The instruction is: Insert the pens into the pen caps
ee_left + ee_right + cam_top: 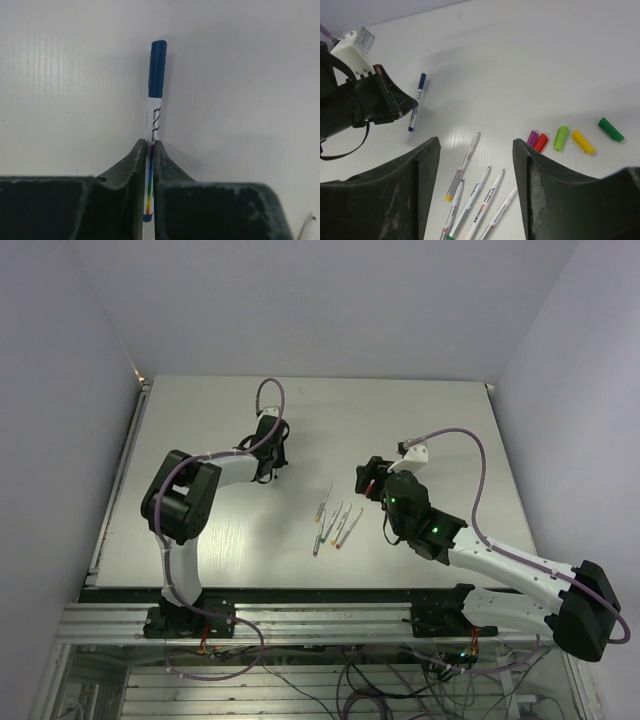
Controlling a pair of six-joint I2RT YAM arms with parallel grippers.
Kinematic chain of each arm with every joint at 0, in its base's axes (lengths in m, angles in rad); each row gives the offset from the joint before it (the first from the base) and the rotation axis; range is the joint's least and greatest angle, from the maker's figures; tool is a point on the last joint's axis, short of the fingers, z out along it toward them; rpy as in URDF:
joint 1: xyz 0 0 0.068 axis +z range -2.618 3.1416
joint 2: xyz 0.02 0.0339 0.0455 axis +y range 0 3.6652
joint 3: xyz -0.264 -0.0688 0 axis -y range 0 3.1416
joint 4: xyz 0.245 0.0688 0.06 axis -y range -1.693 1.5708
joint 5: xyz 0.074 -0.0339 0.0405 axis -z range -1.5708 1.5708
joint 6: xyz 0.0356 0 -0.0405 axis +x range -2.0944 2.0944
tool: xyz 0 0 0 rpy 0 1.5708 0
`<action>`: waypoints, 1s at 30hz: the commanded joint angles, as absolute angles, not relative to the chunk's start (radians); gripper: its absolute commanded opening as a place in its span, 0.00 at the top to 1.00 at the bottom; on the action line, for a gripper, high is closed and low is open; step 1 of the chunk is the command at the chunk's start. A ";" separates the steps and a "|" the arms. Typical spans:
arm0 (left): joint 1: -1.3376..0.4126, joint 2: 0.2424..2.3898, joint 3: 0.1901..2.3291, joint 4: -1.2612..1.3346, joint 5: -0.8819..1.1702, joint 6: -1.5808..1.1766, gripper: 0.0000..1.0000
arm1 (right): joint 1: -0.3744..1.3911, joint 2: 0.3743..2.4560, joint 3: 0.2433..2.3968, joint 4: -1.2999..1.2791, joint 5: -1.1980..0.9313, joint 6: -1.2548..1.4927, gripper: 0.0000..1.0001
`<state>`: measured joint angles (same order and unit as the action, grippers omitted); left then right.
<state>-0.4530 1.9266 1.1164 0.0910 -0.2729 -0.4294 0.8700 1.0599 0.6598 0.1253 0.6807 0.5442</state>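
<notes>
- Just below the nearly shut, empty fingers point(136, 161) of the left gripper point(150, 146) I see the blue pen point(154, 117) lying on the table. Its blue cap point(157, 67) is on and points away from the wrist.
- From the right wrist view, that pen sits low against the white table point(520, 60), well left of the loose group.
- My right gripper point(476, 145) stands with its jaws wide apart, grasping nothing, above the uncapped pens point(465, 162), which lie side by side in a loose fan.
- Just right of them is a row of loose caps point(561, 137) — purple and red touching, then light green, yellow, and a darker green one further off.
</notes>
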 commanded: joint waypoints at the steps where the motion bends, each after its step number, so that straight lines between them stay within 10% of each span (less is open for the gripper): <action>1: -0.434 1.990 1.176 0.086 -0.203 -0.470 0.80 | 0.869 1.079 0.652 0.109 0.694 0.561 0.39; 10: -0.431 2.000 1.208 0.065 -0.215 -0.470 0.44 | 0.868 1.085 0.644 0.119 0.716 0.562 0.30; 30: -0.480 1.647 1.034 0.036 -0.265 -0.454 0.40 | 0.843 0.984 0.570 0.069 0.845 0.670 0.27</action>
<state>-0.4496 1.7199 1.0885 0.0551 -0.2314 -0.4648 0.8551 1.0245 0.5987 0.0910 0.7929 0.6193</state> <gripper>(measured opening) 0.608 0.727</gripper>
